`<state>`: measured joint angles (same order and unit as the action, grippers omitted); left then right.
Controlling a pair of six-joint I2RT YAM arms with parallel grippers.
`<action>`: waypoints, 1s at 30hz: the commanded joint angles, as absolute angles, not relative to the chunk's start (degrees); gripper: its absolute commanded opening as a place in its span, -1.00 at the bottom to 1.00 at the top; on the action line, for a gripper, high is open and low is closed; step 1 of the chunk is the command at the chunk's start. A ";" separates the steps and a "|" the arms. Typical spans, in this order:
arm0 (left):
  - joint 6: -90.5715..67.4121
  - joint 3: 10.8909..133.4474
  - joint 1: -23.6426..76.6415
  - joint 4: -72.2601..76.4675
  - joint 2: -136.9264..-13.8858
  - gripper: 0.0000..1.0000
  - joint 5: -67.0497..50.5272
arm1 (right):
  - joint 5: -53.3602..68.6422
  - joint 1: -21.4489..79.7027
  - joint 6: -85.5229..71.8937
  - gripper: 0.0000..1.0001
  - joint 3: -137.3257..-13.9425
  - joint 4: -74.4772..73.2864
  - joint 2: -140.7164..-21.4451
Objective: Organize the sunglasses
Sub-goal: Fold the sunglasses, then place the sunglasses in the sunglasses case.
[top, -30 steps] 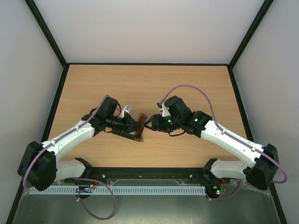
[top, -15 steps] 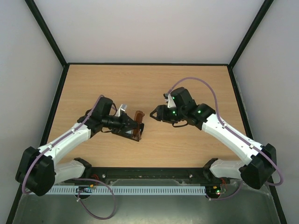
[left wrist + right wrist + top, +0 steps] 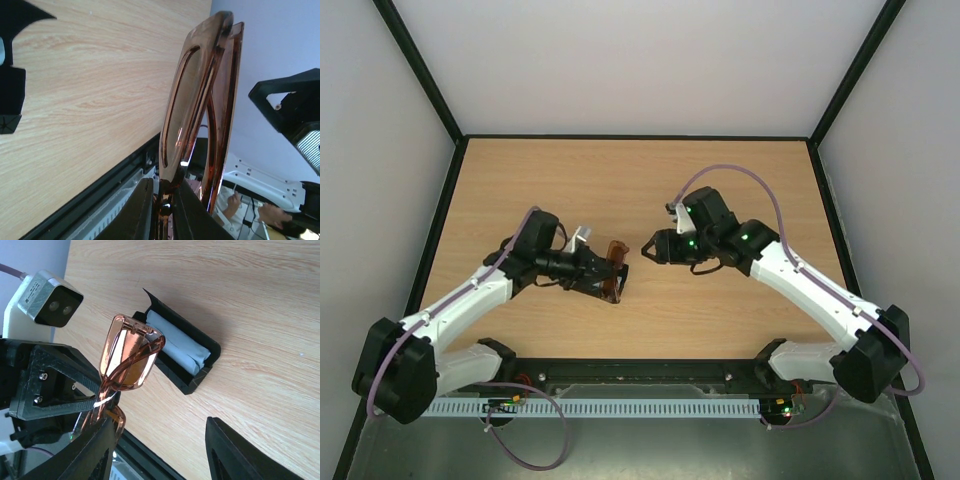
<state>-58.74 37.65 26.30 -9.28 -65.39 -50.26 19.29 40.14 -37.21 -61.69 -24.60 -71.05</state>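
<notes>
The sunglasses (image 3: 616, 252), with an amber translucent frame and folded arms, are held above the table. My left gripper (image 3: 604, 268) is shut on their bridge area. In the left wrist view the sunglasses (image 3: 197, 100) stand up from between the left gripper's (image 3: 163, 195) two fingers. My right gripper (image 3: 650, 249) is open and empty, just right of the sunglasses and apart from them. In the right wrist view the right gripper (image 3: 162, 452) has its jaws wide apart, with the sunglasses (image 3: 129, 357) ahead of it.
A black open case (image 3: 197, 375) with a pale blue cloth (image 3: 177, 342) inside lies on the wooden table (image 3: 620, 180) under the sunglasses. The case is mostly hidden by the left gripper in the top view (image 3: 607, 295). Black rails edge the table.
My right gripper has drawn back to the right and away from the sunglasses. The left gripper still holds the sunglasses and has shifted slightly back and left.
</notes>
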 commanded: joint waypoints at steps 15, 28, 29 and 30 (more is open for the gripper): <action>-60.32 31.92 26.62 -12.19 -62.05 -0.96 -63.44 | 7.33 49.92 -17.81 0.30 -72.51 -45.27 -71.87; -62.74 31.83 26.87 -12.70 -62.04 -0.96 -64.09 | 12.16 52.63 -13.88 0.14 -73.41 -43.43 -69.87; -62.61 31.99 26.74 -13.54 -61.61 -0.96 -63.34 | 12.37 52.72 -14.48 0.13 -73.92 -43.61 -70.51; -62.36 32.75 26.31 -14.55 -61.01 -0.96 -61.64 | 12.72 52.73 -15.51 0.12 -74.67 -43.78 -71.38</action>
<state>-59.59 31.77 26.50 -9.69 -62.76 -61.47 12.19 51.64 -16.43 -71.81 -40.95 -69.41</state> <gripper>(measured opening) 0.107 0.566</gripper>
